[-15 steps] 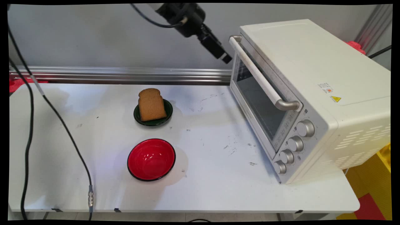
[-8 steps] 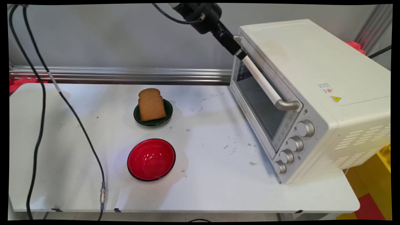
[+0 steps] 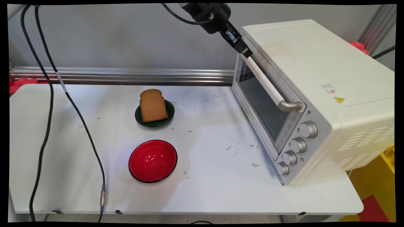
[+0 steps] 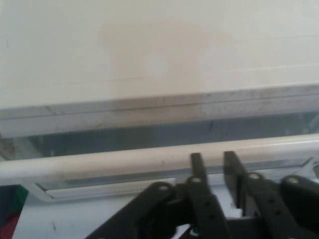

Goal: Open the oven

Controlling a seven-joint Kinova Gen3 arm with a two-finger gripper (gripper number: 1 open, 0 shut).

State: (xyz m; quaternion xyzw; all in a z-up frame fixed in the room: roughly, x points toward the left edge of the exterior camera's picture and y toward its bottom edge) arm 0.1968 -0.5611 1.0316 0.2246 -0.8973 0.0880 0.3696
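Observation:
My gripper (image 3: 247,54) reaches down from the top of the main view to the far end of the white oven's (image 3: 315,63) door handle (image 3: 265,83). Its fingers are shut, close together with only a narrow gap. In the hand view the fingertips (image 4: 198,160) lie against the white handle bar (image 4: 99,164), which runs across the picture without being clasped. Above the bar lie the top edge of the door and the oven's pale top (image 4: 149,50). The oven door (image 3: 258,101) is closed.
A slice of brown toast (image 3: 153,105) leans on a small dark green plate (image 3: 169,114) mid-table. A red bowl (image 3: 152,160) sits nearer the front edge. Black cables (image 3: 47,94) hang down at the left. Several knobs (image 3: 298,145) line the oven's near front.
The gripper has moved right and slightly up, from the air left of the oven to the far end of its door handle. The cables have swung right.

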